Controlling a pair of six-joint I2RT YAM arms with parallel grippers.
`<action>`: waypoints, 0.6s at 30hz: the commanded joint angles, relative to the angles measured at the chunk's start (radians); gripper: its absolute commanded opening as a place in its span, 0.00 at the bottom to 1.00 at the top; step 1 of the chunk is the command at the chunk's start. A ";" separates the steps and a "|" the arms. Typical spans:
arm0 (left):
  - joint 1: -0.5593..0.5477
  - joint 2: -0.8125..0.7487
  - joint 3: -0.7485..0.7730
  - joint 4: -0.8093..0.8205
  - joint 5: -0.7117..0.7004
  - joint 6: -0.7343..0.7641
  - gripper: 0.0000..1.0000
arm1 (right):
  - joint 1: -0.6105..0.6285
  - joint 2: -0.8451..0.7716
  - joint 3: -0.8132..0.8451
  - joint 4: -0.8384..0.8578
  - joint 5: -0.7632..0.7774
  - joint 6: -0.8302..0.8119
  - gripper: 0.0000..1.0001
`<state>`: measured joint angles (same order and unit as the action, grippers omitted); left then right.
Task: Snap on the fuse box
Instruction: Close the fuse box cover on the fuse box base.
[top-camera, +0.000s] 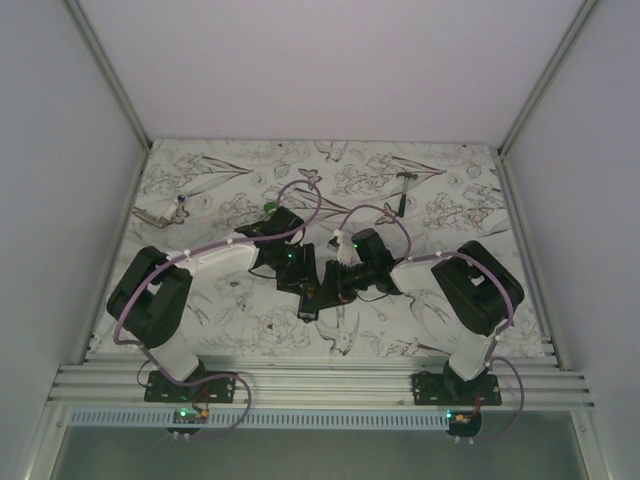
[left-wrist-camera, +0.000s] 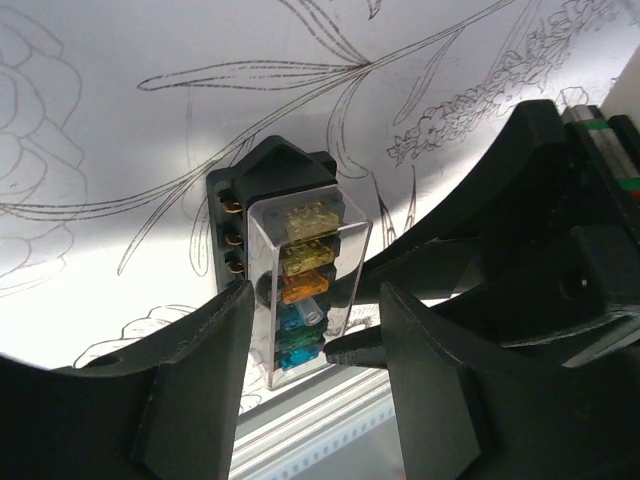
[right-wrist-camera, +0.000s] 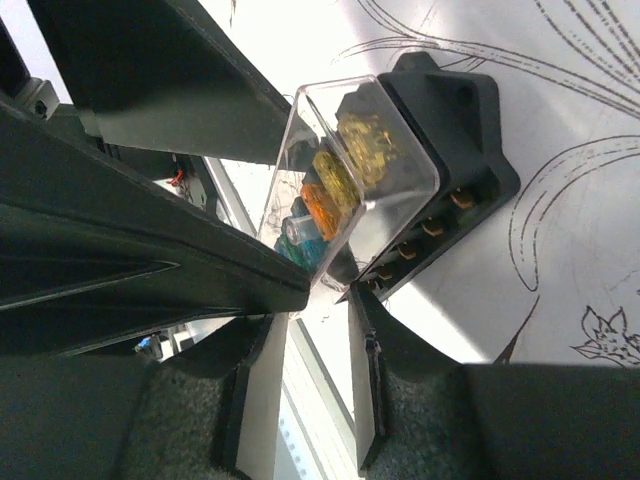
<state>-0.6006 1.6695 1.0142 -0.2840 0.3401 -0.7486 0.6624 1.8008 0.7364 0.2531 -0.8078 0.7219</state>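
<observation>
1. White cloth (top-camera: 420, 190), matte and printed with thin grey line-drawn flowers, covered the table. Near its middle we saw both arms meet over the task's thing, so we judged the job well along, not just starting.
2. Our left gripper (left-wrist-camera: 315, 305), dull black moulded plastic with broad wedge-shaped fingers, straddled the near end of the fuse box (left-wrist-camera: 270, 185) but did not yet clamp it. We could not tell whether the box rested on the cloth or hung just above it.
3. Our right gripper (right-wrist-camera: 328, 297) had its jaws drawn narrow, one tip on the lid and the other against the base's side. We could not tell whether it truly pinched.
4. The box's base was hard black plastic, oblong, with a peaked tab at its far end.
5. The clear lid (left-wrist-camera: 355, 265), glossy, thin-walled and rectangular, already sat over the fuses and looked square on the base. What was left, we judged, was the final press to latch it. We saw no catch to confirm a latch.
6. The fuses (left-wrist-camera: 303, 290) formed a row of translucent pieces in yellow, orange and blue-green.
7. Tiny brass terminals (left-wrist-camera: 232, 238) glinted along the base's side.
</observation>
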 joint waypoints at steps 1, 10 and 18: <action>-0.015 -0.036 -0.031 -0.023 0.018 -0.011 0.56 | 0.012 0.007 0.003 -0.028 0.079 -0.045 0.32; 0.048 -0.152 -0.076 -0.040 0.002 -0.005 0.55 | 0.013 -0.138 0.032 -0.124 0.129 -0.082 0.48; 0.083 -0.097 -0.050 -0.036 0.022 0.018 0.46 | 0.013 -0.095 0.081 -0.129 0.153 -0.077 0.39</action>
<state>-0.5297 1.5333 0.9524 -0.2893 0.3424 -0.7471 0.6685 1.6791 0.7681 0.1375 -0.6842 0.6586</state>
